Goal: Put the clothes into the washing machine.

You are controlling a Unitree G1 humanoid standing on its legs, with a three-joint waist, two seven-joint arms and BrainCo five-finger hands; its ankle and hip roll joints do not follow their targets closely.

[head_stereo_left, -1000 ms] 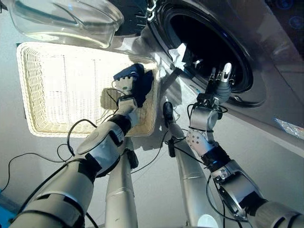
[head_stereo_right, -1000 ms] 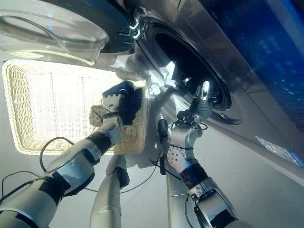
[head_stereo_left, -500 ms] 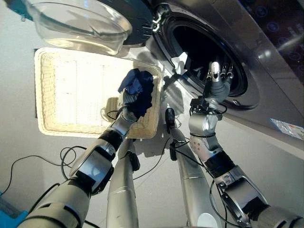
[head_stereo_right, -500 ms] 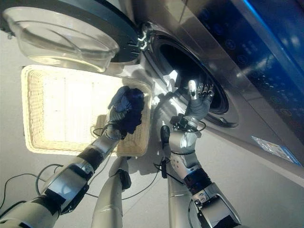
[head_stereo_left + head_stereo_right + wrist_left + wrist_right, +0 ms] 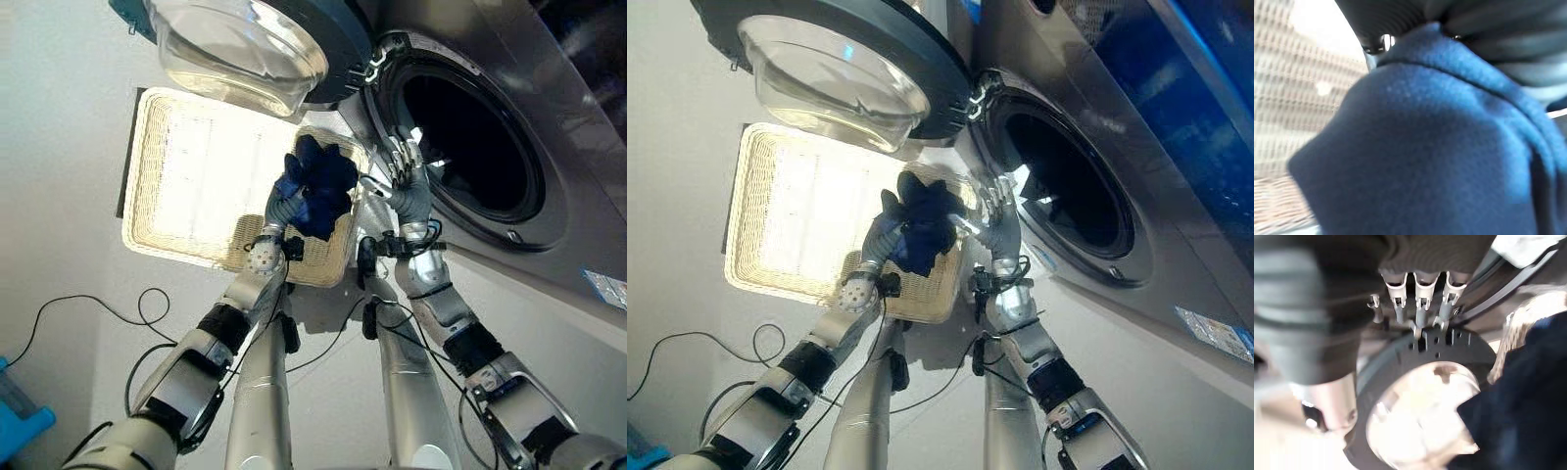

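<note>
One blue garment (image 5: 318, 186) bunched in the clenched left hand (image 5: 284, 201), right hand (image 5: 407, 186) open-fingered.

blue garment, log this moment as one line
left hand: shut on blue garment, raised above wicker basket | right hand: open, at washer opening rim | door: open

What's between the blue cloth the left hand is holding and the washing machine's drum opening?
The right hand, fingers straight, stands between the blue cloth held by the left hand and the drum opening; both eye views show it.
</note>
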